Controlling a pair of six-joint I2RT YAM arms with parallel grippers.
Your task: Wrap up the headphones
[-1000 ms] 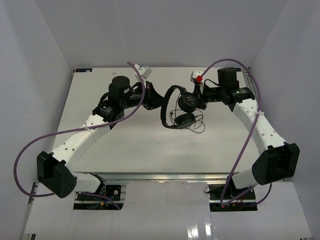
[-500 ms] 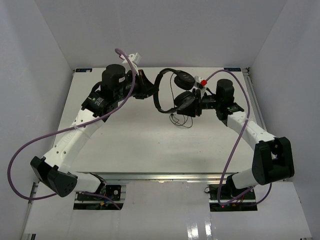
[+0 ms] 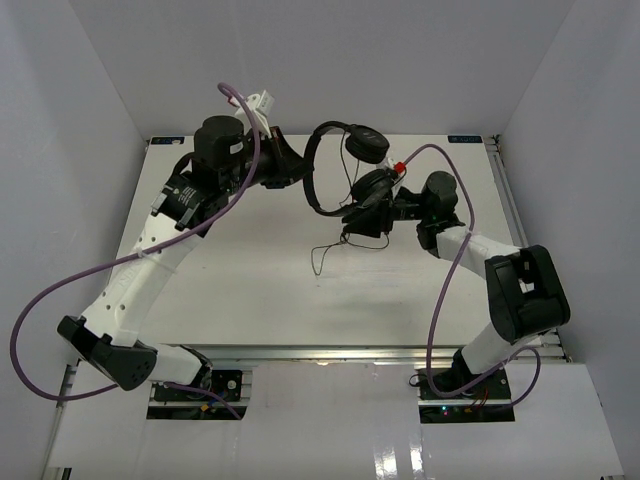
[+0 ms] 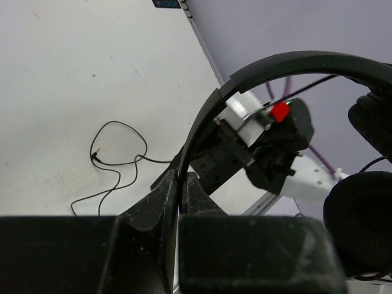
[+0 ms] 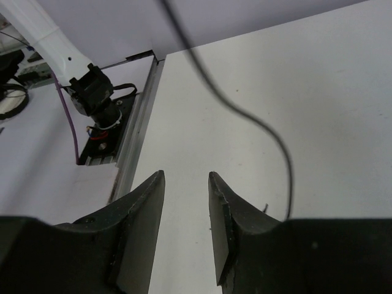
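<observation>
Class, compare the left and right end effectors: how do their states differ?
The left end effector is shut on the headphones' headband; the right end effector is open, holding nothing. The headband runs between the left one's fingers; the cord only hangs beyond the right one's. Both are black.

Small black on-ear headphones (image 3: 367, 147): above flat white table (image 3: 230, 290), left gripper (image 4: 179, 185) at their left, right gripper (image 5: 185, 182) at right. Thin black cord (image 3: 318, 258): beneath, end on table.

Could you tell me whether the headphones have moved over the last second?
Yes. The headphones have moved toward the far edge of the table, and in the top view they now overlap it.
</observation>
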